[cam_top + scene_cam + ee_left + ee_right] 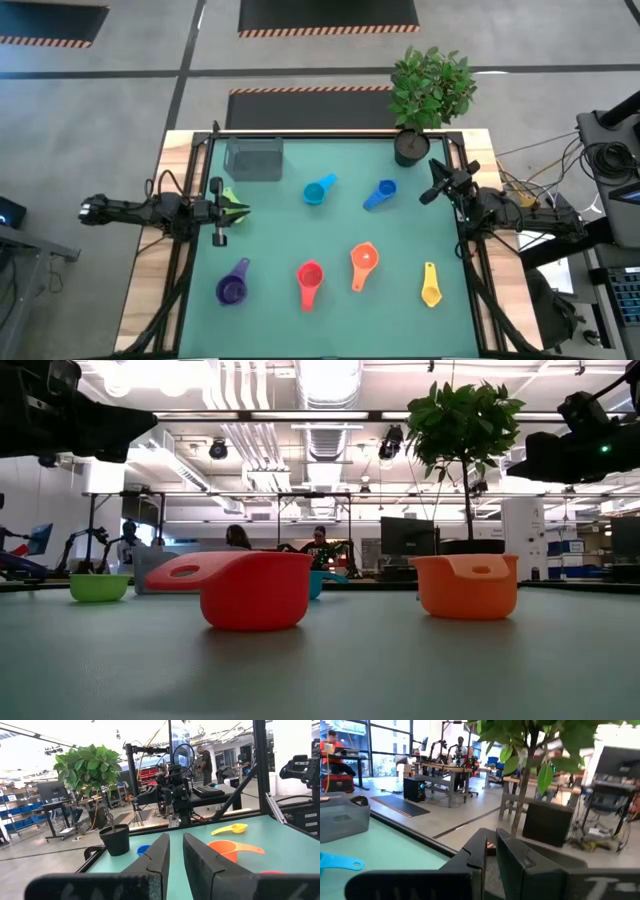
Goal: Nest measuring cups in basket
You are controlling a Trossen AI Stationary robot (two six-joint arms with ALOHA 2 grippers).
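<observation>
Seven measuring cups sit on the green mat: green [234, 205], light blue [318, 190], blue [380, 194], purple [233, 287], red [310, 282], orange [363, 263] and yellow [431, 287]. The grey see-through basket [254, 158] stands near the far left corner. My left gripper [243, 209] hangs shut at the left edge, raised above the green cup [100, 587], which rests on its base. My right gripper [432, 190] is shut and raised at the right edge, beside the plant pot. Both point inward over the mat.
A black pot with a green plant [412, 146] stands at the far right corner. A black frame rail [330, 135] runs along the mat's far edge. People and desks show in the room behind. Open mat lies between the basket and the light blue cup.
</observation>
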